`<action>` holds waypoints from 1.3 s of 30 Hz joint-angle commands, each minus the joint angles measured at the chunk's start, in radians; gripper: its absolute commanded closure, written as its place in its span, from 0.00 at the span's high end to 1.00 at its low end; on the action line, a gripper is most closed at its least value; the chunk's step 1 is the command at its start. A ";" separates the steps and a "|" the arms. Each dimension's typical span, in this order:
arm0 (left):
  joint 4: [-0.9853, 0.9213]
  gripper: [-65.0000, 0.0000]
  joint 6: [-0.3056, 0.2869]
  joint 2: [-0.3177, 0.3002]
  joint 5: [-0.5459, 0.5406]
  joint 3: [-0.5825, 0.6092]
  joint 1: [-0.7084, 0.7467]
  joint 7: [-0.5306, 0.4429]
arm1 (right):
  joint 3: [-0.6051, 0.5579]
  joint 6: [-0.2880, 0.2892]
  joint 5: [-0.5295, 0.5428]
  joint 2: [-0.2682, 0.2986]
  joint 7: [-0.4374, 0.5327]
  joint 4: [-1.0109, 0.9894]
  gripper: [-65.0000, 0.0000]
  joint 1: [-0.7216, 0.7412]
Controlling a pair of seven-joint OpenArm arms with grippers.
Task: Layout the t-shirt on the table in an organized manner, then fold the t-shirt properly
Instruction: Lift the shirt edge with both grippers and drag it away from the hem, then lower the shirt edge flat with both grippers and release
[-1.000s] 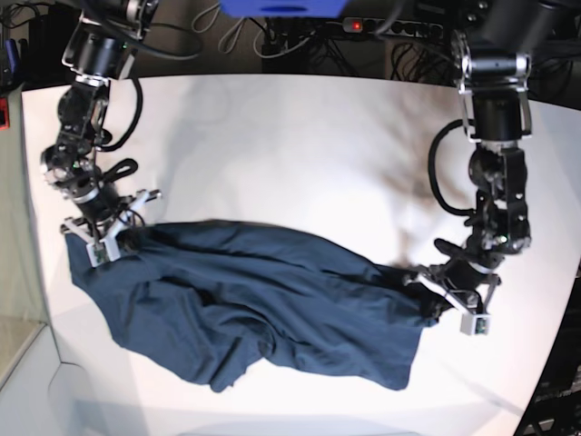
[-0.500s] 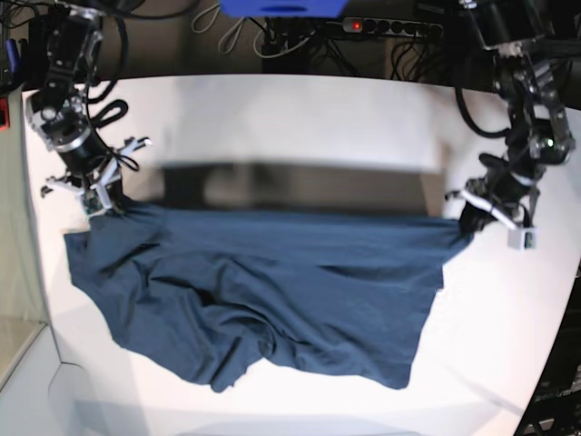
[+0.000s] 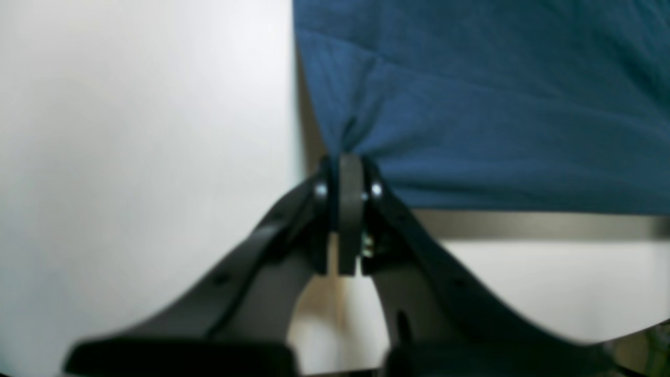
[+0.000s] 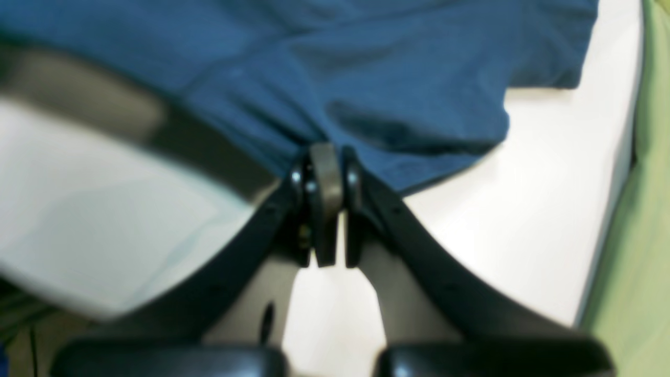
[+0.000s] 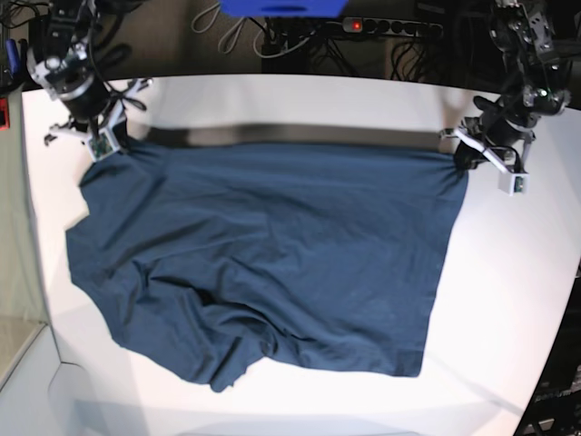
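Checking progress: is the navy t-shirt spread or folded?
Mostly spread: the dark navy cloth t-shirt is stretched taut along its far edge, still rumpled near the front-left hem.

t-shirt (image 5: 272, 263): one — dark navy, centre of frame | table (image 5: 508, 300): one, white | grippers: two — right gripper (image 5: 107, 150) upper left, left gripper (image 5: 465, 156) upper right | power strip (image 5: 390, 27): one, top edge

T-shirt (image 5: 272, 263) stretched between both tools, far edge raised

white table (image 5: 272, 100), navy t-shirt (image 5: 272, 254) spread on it
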 commanded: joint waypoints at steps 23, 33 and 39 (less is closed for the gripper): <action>0.018 0.01 -0.001 -0.015 -0.009 -0.004 0.036 -0.006 | -0.088 -0.005 0.005 -0.044 -0.175 0.104 0.00 -0.142; 0.005 0.01 -0.001 -0.043 -0.009 -0.002 0.110 -0.009 | -0.089 -0.005 0.005 -0.043 -0.175 0.102 0.16 -0.146; 0.002 0.18 -0.001 -0.044 -0.009 -0.006 0.111 -0.007 | -0.099 -0.005 0.005 -0.036 -0.171 0.105 0.37 -0.172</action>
